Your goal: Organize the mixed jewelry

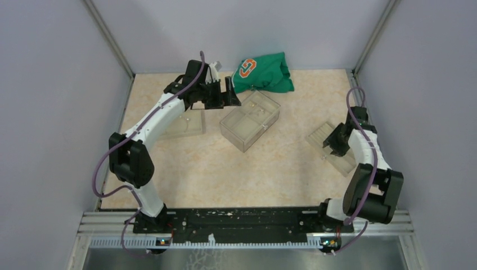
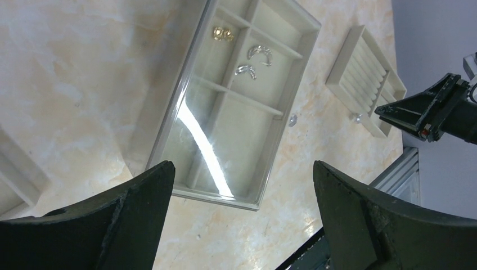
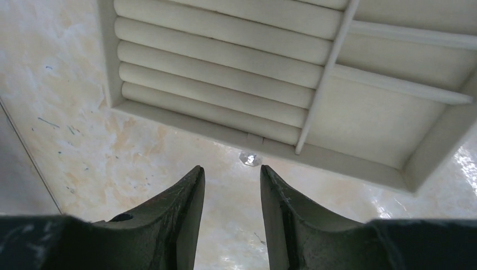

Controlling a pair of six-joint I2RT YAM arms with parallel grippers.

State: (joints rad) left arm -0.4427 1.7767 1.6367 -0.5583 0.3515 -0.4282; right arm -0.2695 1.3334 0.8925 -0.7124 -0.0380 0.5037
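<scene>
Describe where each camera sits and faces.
Top external: above and behind the bases, facing down on the beige marbled table; left arm, right arm show.
Left wrist: faces down into the clear compartmented plastic box; open left hand frames it.
Right wrist: faces down at a beige ribbed tray and tiny silvery stud; part-open right hand shows.
Shared: both wrist views show that tray and stud.

A pale marbled table (image 1: 225, 180), peach and cream, is enclosed on three sides by plain grey-lavender walls (image 1: 50, 84). Thin metal posts (image 1: 109, 36) are set in the back corners. Along the near edge an aluminium rail (image 1: 107, 224) is fixed. Soft, even light is cast from above (a glossy sheen is picked up on the surface in the right wrist view).
</scene>
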